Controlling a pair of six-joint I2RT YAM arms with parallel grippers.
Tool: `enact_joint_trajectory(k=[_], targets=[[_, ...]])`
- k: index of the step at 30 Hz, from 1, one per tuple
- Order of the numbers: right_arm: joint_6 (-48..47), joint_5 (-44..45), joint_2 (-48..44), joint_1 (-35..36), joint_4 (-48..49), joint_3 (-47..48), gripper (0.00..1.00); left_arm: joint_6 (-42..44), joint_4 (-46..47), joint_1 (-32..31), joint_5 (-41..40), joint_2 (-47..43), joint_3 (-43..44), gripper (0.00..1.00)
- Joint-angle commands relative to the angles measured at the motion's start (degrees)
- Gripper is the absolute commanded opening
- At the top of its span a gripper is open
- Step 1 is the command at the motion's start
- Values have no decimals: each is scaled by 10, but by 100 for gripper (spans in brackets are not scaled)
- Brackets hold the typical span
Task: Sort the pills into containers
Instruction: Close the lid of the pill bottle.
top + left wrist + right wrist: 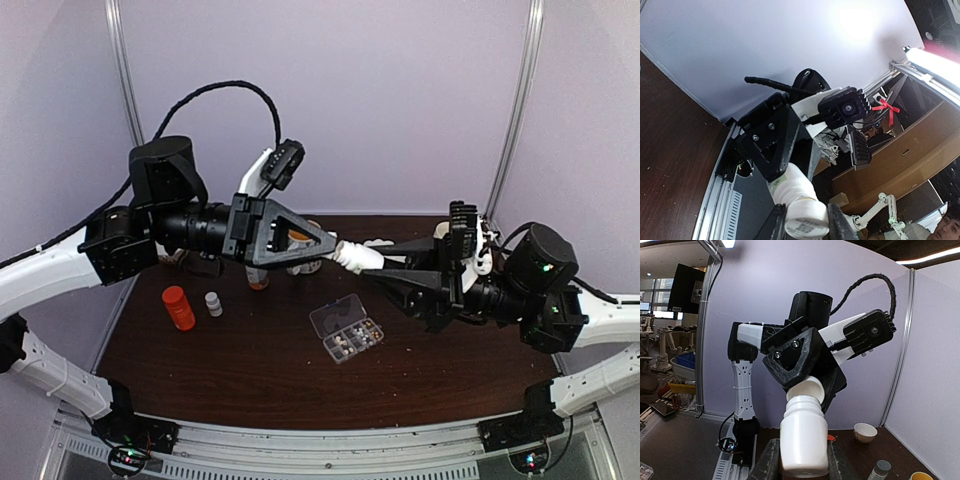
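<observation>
Hovering above and just behind the pill box (335, 317), a white bottle (358, 258) lies sideways in the air between the two arms. The right claw (378, 264) pinches the bottle's body, a finger pressed against each side. The left claw (338, 250) pinches the white cap (807, 389) at the bottle's mouth. The cap sits tilted against the neck, and I cannot tell whether it is free of the thread. Both claws hang over the table (250, 385) and touch nothing on it. The pill box lies flat below the bottle, its clear lid folded open toward the back. Pale pills (345, 346) lie inside its compartments (364, 331). Left of the pill box, well apart from it, is an orange bottle (179, 307). A small grey-capped bottle (213, 303) stands between that one and the pill box.
</observation>
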Motion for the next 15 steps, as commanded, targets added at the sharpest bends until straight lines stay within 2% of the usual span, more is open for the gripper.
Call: enact_joint_trajectory(k=[1,15], targets=[[-12,21,3,8,-24,25,0,1,34,-4,10,2,-5,0],[-12,28,-30,11,-11,-4,0,20,4,-4,-6,-3,-15,0]])
